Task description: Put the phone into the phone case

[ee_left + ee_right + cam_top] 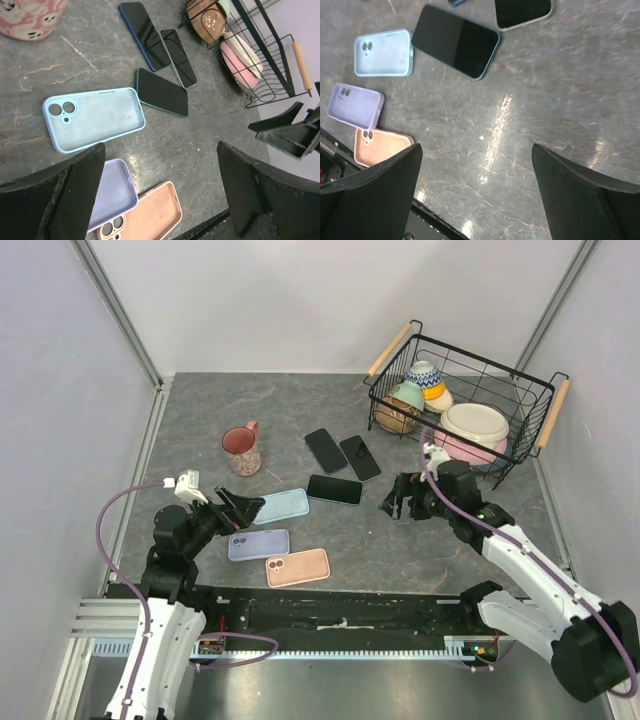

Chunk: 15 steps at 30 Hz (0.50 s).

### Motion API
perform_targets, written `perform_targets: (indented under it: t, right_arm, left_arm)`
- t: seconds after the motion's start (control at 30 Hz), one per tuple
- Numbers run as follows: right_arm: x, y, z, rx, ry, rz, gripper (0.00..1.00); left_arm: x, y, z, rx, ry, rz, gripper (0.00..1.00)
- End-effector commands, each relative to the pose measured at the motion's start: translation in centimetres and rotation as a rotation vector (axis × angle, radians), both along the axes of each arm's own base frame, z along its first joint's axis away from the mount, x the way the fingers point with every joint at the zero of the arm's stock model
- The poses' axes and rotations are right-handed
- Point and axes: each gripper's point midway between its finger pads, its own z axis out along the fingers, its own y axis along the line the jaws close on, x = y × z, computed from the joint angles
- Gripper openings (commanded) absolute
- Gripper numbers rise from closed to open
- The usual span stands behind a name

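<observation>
We see a grey marbled tabletop. Nearest, left of centre, three empty silicone phone cases lie open side up: a pink case, a lavender case just beyond it, and a light blue case farther still. The left fingers hover spread apart and empty beside the cases. The right fingers, likewise apart and empty, hang over bare tabletop to the right. A black smartphone with teal edges lies screen-up just right of the light blue case, outside every case. Farther off lie two more dark phones, a pink ceramic mug to their left, and a black wire basket of bowls at far right.
</observation>
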Motion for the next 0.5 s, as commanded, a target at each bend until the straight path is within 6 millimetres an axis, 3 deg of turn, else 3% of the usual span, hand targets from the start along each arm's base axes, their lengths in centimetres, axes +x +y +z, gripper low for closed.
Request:
perform_targets:
  t: [0.0, 0.13, 0.3, 0.33, 0.37, 0.43, 0.47]
  right_arm:
    - [-0.7, 3.8, 0.4, -0.021, 0.02, 0.108, 0.95]
    - [-3.0, 7.4, -2.5, -0.065, 0.108, 0.19, 0.87]
    - [-6.1, 12.4, -5.2, -0.118, 0.153, 0.302, 0.77]
    - [-6.5, 12.9, -6.6, -0.158, 0.178, 0.313, 0.75]
    - [-6.9, 14.4, -6.1, -0.165, 0.16, 0.339, 0.74]
    - [-7.5, 15.5, -7.5, -0.213, 0.186, 0.354, 0.69]
    - [-7.8, 16.8, -7.0, -0.207, 0.177, 0.374, 0.68]
  left_arm:
    - [0.3, 0.4, 0.1, -0.043, 0.059, 0.05, 0.99]
    - [0.4, 0.1, 0.1, -0.054, 0.096, 0.04, 0.99]
    - [0.6, -0.2, 2.4, -0.059, 0.05, 0.018, 0.99]
    - [0.7, -0.2, 3.1, -0.06, 0.034, 0.02, 0.99]
    - [0.7, -0.2, 3.3, -0.061, 0.032, 0.019, 0.99]
    - [0.9, -0.2, 4.0, -0.061, 0.02, 0.021, 0.99]
    - [0.9, -0.3, 4.1, -0.063, 0.018, 0.015, 1.0]
